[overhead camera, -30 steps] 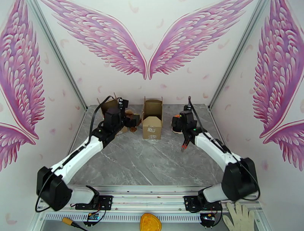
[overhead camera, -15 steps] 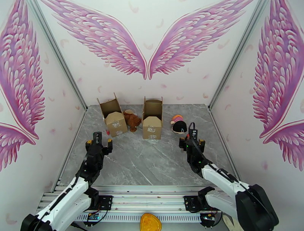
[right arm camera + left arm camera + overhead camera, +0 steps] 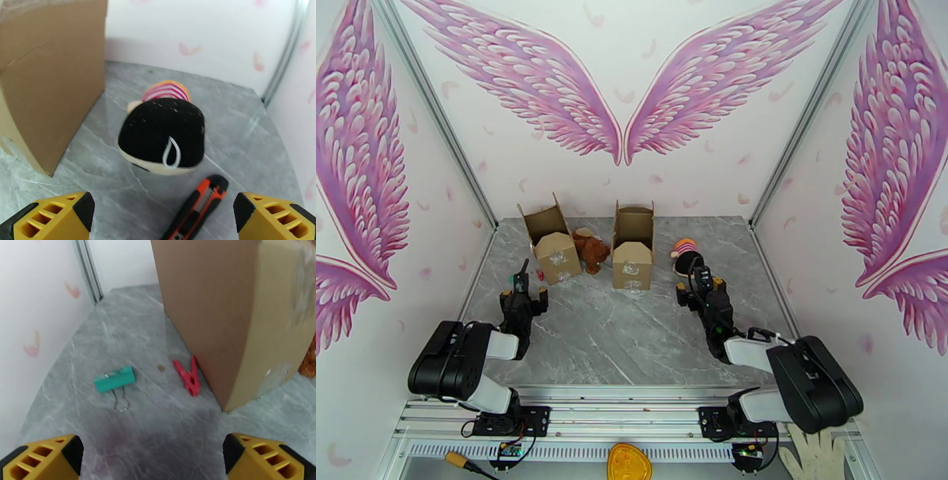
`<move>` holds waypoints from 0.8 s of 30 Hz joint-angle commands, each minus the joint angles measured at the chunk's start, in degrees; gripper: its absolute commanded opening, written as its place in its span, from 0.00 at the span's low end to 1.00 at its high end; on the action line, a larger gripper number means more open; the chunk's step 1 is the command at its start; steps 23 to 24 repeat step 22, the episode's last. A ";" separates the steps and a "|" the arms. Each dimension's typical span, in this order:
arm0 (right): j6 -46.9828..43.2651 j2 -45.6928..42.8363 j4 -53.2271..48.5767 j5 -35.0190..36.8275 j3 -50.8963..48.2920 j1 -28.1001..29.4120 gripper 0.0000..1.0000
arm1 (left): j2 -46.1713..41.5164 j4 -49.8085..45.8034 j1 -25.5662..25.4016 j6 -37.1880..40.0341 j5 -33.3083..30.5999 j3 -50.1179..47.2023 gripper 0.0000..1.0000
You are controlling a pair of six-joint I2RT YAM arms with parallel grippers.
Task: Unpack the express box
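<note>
White walls (image 3: 632, 39) painted with large pink wings (image 3: 545, 87) enclose a grey marbled tabletop (image 3: 632, 339); metal posts (image 3: 434, 110) run up the corners; the light seems even.

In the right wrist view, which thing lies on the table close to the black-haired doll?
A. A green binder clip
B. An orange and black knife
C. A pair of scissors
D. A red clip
B: the knife lies flat just on the near side of the doll; no clip or scissors lie by it.
</note>
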 commanded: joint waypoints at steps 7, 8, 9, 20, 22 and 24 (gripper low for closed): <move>7.19 8.99 -17.48 24.27 17.71 -1.44 0.99 | -0.74 -0.98 0.61 -0.33 1.43 5.84 0.99; 4.43 8.99 -14.04 22.36 16.11 -0.62 1.00 | -0.62 -0.80 0.97 -0.51 1.98 5.93 0.99; 4.04 7.02 -11.10 17.71 13.27 -0.83 0.99 | -0.69 -1.35 1.04 -0.53 2.16 6.16 0.99; 7.04 4.04 -5.52 9.37 8.16 -4.70 0.99 | -0.71 -2.32 1.77 -0.99 3.77 6.64 0.99; 7.09 4.07 -5.86 8.94 8.35 -4.90 0.99 | -0.73 -2.40 1.81 -0.93 3.84 6.62 0.99; 7.09 4.07 -5.86 8.94 8.35 -4.90 0.99 | -0.73 -2.40 1.81 -0.93 3.84 6.62 0.99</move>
